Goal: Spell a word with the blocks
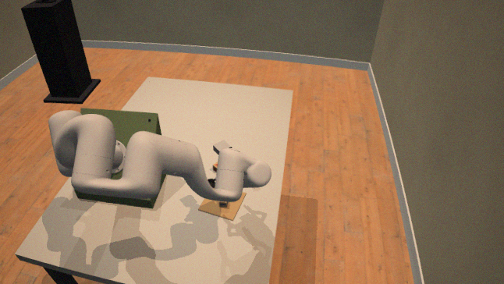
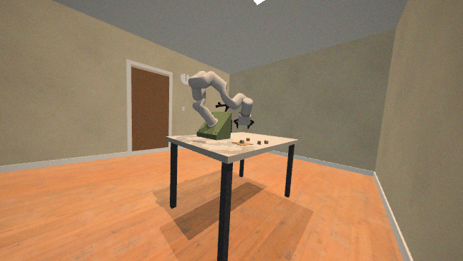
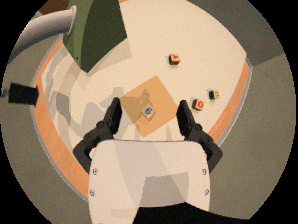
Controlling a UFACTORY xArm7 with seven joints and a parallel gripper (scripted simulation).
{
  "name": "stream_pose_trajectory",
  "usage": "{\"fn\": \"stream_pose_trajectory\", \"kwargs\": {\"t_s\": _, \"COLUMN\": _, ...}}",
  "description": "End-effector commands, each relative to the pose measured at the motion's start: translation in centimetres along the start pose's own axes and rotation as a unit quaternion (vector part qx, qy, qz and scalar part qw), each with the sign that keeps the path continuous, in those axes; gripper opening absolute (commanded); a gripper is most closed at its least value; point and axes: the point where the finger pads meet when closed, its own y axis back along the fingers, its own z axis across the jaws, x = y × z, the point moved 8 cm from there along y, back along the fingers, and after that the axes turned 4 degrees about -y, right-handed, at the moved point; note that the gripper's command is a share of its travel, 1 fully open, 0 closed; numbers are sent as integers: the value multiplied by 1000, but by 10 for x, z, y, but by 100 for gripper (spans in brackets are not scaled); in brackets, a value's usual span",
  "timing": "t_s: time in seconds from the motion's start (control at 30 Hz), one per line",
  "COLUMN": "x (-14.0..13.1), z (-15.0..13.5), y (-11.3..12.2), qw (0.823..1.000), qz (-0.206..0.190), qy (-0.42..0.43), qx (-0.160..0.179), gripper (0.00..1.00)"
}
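Hanging high over the mat [image 3: 160,99] with its fingers spread wide and nothing in them, the claw [image 3: 149,120] looks ready to fetch the letters, since one block [image 3: 147,111] lies on the mat (three others [image 3: 176,59] wait off it, to the right).

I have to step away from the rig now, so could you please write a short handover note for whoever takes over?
Gripper: open, holding nothing, above the mat.
One block lies on the mat; its sign looks like a blue 6 or 9.
Three blocks lie off the mat on the table: one alone, two close together.
Done: none of the word's blocks placed.
Left: bring the other three onto the mat, form the row, check the letters' orientation.
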Motion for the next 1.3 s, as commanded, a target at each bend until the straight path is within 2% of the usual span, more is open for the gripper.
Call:
{"fn": "stream_pose_trajectory", "kwargs": {"t_s": 0.0, "x": 1, "z": 1, "y": 1, "qw": 1000, "qz": -1, "qy": 2, "qx": -1, "gripper": 100}}
{"fn": "stream_pose_trajectory", "kwargs": {"t_s": 0.4, "x": 1, "z": 1, "y": 1, "qw": 1000, "qz": -1, "qy": 2, "qx": -1, "gripper": 100}}
{"fn": "stream_pose_trajectory", "kwargs": {"t_s": 0.5, "x": 4, "z": -1, "y": -1, "qw": 999, "qz": -29, "qy": 23, "qx": 9, "gripper": 100}}
{"fn": "stream_pose_trajectory", "kwargs": {"t_s": 0.57, "x": 4, "z": -1, "y": -1, "qw": 999, "qz": -29, "qy": 23, "qx": 9, "gripper": 100}}
{"fn": "stream_pose_trajectory", "kwargs": {"t_s": 0.63, "x": 9, "z": -3, "y": -5, "qw": 995, "qz": -73, "qy": 57, "qx": 26, "gripper": 100}}
{"fn": "stream_pose_trajectory", "kwargs": {"t_s": 0.83, "x": 16, "z": -6, "y": -8, "qw": 984, "qz": -131, "qy": 107, "qx": 47, "gripper": 100}}
{"fn": "stream_pose_trajectory", "kwargs": {"t_s": 1.07, "x": 26, "z": -7, "y": -11, "qw": 961, "qz": -203, "qy": 174, "qx": 73, "gripper": 100}}
{"fn": "stream_pose_trajectory", "kwargs": {"t_s": 1.13, "x": 26, "z": -7, "y": -11, "qw": 961, "qz": -203, "qy": 174, "qx": 73, "gripper": 100}}
{"fn": "stream_pose_trajectory", "kwargs": {"t_s": 1.17, "x": 31, "z": -7, "y": -12, "qw": 948, "qz": -231, "qy": 202, "qx": 83, "gripper": 100}}
{"fn": "stream_pose_trajectory", "kwargs": {"t_s": 1.27, "x": 34, "z": -7, "y": -12, "qw": 938, "qz": -251, "qy": 223, "qx": 90, "gripper": 100}}
